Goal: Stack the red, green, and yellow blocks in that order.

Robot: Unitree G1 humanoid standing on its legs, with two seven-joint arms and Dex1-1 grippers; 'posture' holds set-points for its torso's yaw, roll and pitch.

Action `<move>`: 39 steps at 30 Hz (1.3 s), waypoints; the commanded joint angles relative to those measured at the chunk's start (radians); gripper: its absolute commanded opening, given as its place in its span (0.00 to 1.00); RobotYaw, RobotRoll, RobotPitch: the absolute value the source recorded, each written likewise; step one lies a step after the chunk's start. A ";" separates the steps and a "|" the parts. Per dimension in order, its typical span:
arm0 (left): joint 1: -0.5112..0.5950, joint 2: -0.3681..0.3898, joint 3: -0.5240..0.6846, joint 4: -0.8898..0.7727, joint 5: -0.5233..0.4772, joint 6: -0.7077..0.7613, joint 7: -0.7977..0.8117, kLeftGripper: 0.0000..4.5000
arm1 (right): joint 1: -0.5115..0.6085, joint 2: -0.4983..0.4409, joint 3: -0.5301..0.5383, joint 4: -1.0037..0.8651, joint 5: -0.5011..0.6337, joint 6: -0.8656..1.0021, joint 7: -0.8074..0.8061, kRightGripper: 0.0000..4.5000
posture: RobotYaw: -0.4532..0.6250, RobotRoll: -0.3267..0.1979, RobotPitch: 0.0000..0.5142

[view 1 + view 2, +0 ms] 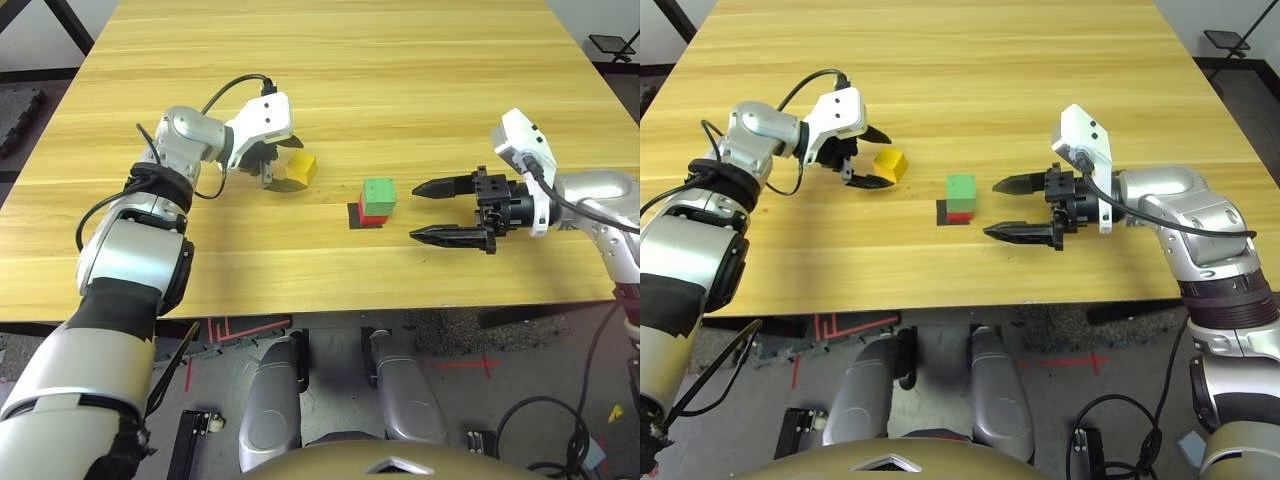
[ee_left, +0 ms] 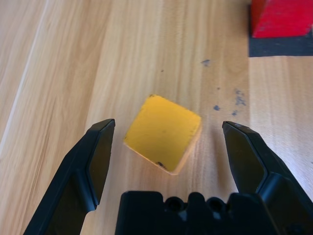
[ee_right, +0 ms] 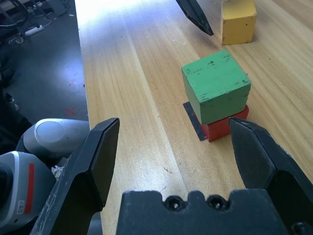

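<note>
Blocks, three in all, one of each colour: red block [image 3: 219, 130], its top hidden under the green block [image 3: 216, 85] and its body cut off by the edge of the left wrist view; green block seated on the red one, somewhat askew, its underside out of sight; yellow block [image 2: 163, 133], apart from the stack on the robot's left side, resting on the table [image 1: 330, 130], part of it behind a finger in the left eye view. Black square patch [image 1: 353, 217], one, under the red block and partly covered by it. Pincers, two: left pincer [image 2: 168, 147], fingers spread wide, one to either side of the yellow block, nothing gripped; right pincer [image 1: 1002, 208], likewise wide and empty, pointing toward the stack from the robot's right, apart from it. Dark marks on the wood near the yellow block, several; too small to make out.
</note>
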 commanded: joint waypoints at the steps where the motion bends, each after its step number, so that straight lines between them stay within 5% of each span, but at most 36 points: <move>1: -0.003 -0.009 0.022 0.040 0.027 0.021 0.061 1.00 | 0.012 0.002 -0.004 -0.027 -0.001 -0.009 -0.001 1.00 | 0.55 0.61 0.32; 18: 0.016 -0.043 0.077 0.056 0.047 0.056 0.080 1.00 | -0.008 0.012 0.006 -0.003 -0.015 -0.020 -0.002 1.00 | 0.55 0.60 0.33; 21: 0.017 -0.047 0.086 0.057 0.045 0.063 0.081 0.87 | -0.009 0.015 0.008 0.000 -0.018 -0.024 -0.003 1.00 | 0.55 0.60 0.33; 25: 0.021 -0.045 0.086 0.057 0.051 0.066 0.079 0.59 | -0.005 0.019 0.007 -0.010 -0.017 -0.022 -0.005 1.00 | 0.55 0.61 0.33; 39: 0.003 -0.035 0.100 0.052 0.050 0.084 0.066 0.59 | -0.007 0.032 0.008 0.000 -0.035 -0.028 -0.003 1.00 | 0.55 0.61 0.33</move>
